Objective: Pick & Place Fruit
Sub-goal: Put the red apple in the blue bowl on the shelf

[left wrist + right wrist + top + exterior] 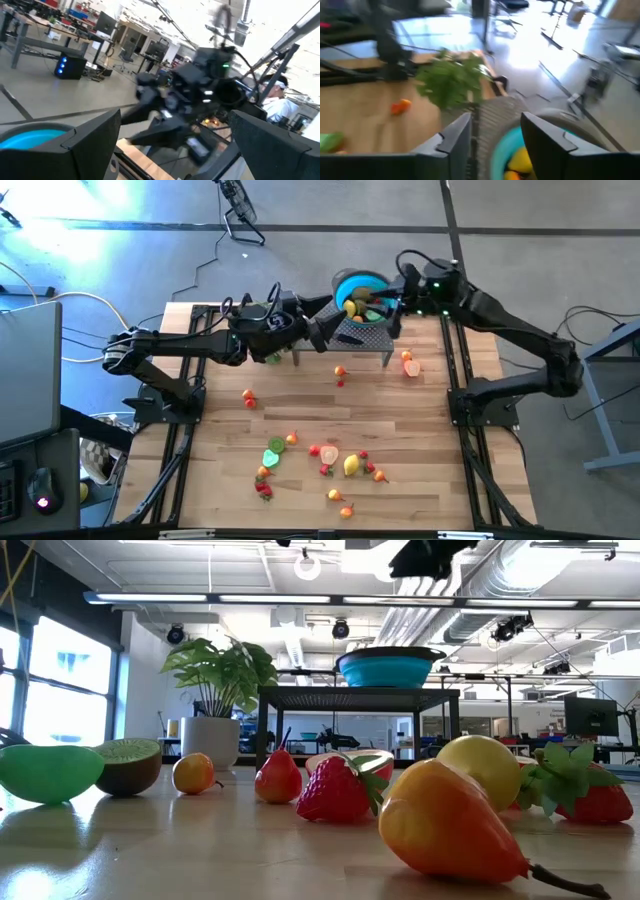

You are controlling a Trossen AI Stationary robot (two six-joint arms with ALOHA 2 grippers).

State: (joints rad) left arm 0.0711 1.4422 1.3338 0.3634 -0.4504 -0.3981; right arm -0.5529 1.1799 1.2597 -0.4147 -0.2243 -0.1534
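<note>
A blue bowl stands on a black mesh stand at the table's far side and holds a yellow lemon and other fruit. My right gripper hovers above the bowl's right side, fingers apart with nothing between them. My left gripper hangs raised just left of the bowl, wide open and empty, pointing at the right arm. Several small fruits lie on the table: a pink-orange piece, a green lime half, a lemon and strawberries.
A leafy potted plant stands left of the stand, under my left arm. Black frame rails run along both table sides. Bare wood lies between the stand and the fruit cluster near the front edge. A person shows beyond the table.
</note>
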